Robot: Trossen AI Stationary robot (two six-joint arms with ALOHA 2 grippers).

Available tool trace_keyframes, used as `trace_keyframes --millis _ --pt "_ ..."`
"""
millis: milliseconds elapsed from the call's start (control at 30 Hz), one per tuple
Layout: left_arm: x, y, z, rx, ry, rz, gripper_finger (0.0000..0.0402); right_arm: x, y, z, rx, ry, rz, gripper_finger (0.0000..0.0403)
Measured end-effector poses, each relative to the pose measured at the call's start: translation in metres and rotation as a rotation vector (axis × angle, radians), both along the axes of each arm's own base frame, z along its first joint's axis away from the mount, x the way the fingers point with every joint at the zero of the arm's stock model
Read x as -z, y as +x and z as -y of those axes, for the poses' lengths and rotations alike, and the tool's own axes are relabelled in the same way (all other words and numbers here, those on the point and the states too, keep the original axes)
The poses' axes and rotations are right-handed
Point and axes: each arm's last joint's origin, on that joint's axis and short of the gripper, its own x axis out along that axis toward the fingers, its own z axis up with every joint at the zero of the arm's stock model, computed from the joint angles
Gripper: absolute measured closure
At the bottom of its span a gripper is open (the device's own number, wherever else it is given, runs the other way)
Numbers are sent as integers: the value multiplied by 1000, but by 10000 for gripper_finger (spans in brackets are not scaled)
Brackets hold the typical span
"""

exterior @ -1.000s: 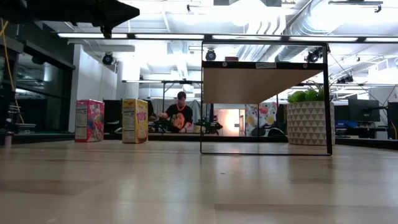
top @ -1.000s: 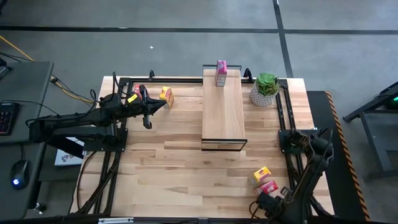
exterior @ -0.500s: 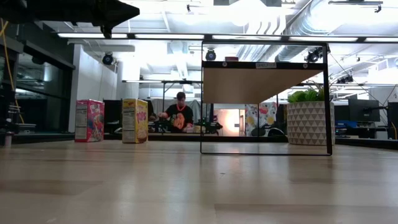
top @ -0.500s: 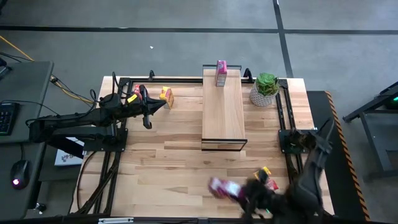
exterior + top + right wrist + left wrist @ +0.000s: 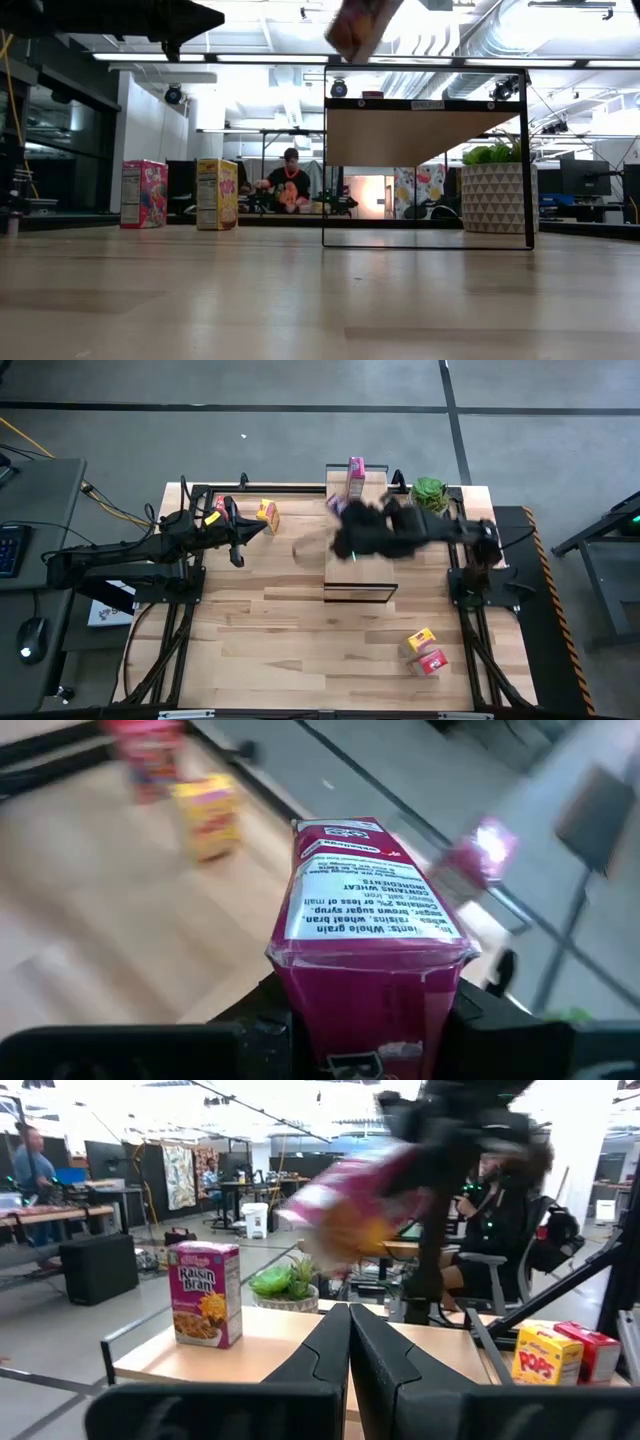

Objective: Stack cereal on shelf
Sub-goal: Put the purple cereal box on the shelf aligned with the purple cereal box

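Office clutter is glowing behind the table while the right gripper (image 5: pixel 370 1010), fingers clamping a pink cereal box (image 5: pixel 368 935), is hanging above the shelf (image 5: pixel 360 555); the left gripper (image 5: pixel 350 1342) is waiting shut. Careless lowering risks toppling the shelved box (image 5: pixel 355 477).

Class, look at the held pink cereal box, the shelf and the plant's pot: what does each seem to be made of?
Pink cereal box: printed cardboard, folded flaps, slight gloss. Shelf: light wood board with visible grain, dark frame, probably metal. Plant pot: white, triangle-patterned, perhaps ceramic; unclear.
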Motion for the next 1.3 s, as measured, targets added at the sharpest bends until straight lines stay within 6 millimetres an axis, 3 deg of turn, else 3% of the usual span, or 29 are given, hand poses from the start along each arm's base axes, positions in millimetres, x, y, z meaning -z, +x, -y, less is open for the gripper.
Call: trace_keyframes --millis 133,267,467,667,833,933,1133,1300 --pt "0 0 1 21 -30 4 398 1 -2 54 86 151 -12 294" --pt "0 0 1 22 -33 5 398 1 -8 85 70 301 -23 295" --pt "0 0 1 19 -12 0 398 -18 -33 99 51 282 4 295" --pt "1 0 1 20 -28 -1 398 -40 -82 104 136 235 78 295" --pt "1 0 1 20 -28 0 398 -14 -121 113 267 282 13 295" --pt "1 0 1 21 -36 1 398 5 -132 119 345 314 1 295" --pt "1 0 1 22 -46 4 398 28 -120 133 350 381 172 295" --pt "1 0 1 22 -47 4 398 38 -109 144 333 369 179 295"
